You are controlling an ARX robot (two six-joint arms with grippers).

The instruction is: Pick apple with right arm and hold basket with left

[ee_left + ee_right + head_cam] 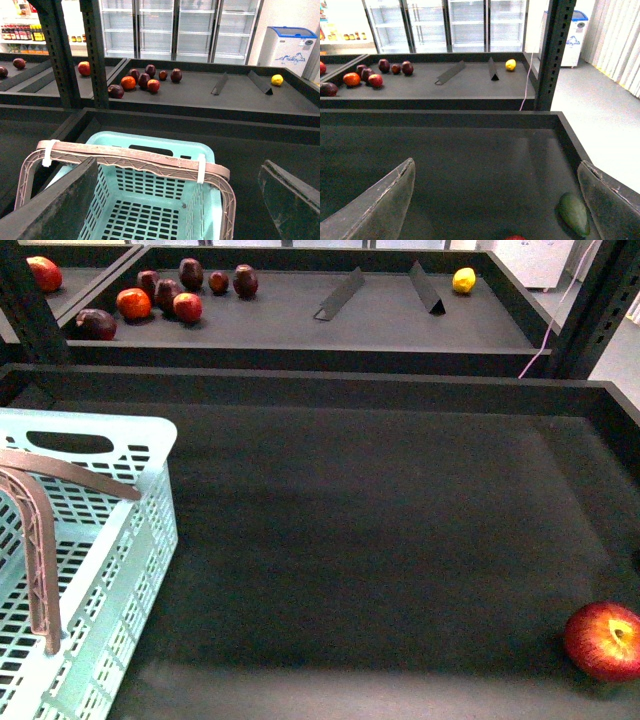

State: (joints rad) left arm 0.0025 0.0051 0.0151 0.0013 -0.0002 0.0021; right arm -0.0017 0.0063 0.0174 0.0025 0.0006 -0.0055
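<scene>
the red apple (605, 642) sits in the near right corner of the dark tray (380, 540), well apart from the mint-blue basket (100, 423) at near left. the left gripper (179, 167) hangs open over the basket's handles (135, 157); the right gripper (496, 167) is spread open, holding nothing.

A lemon (464, 280) lies well apart from clustered red fruits (187, 307).

Mint slotted basket (130, 570); red-yellow apple (604, 641); green fruit (574, 214), perhaps avocado.
</scene>
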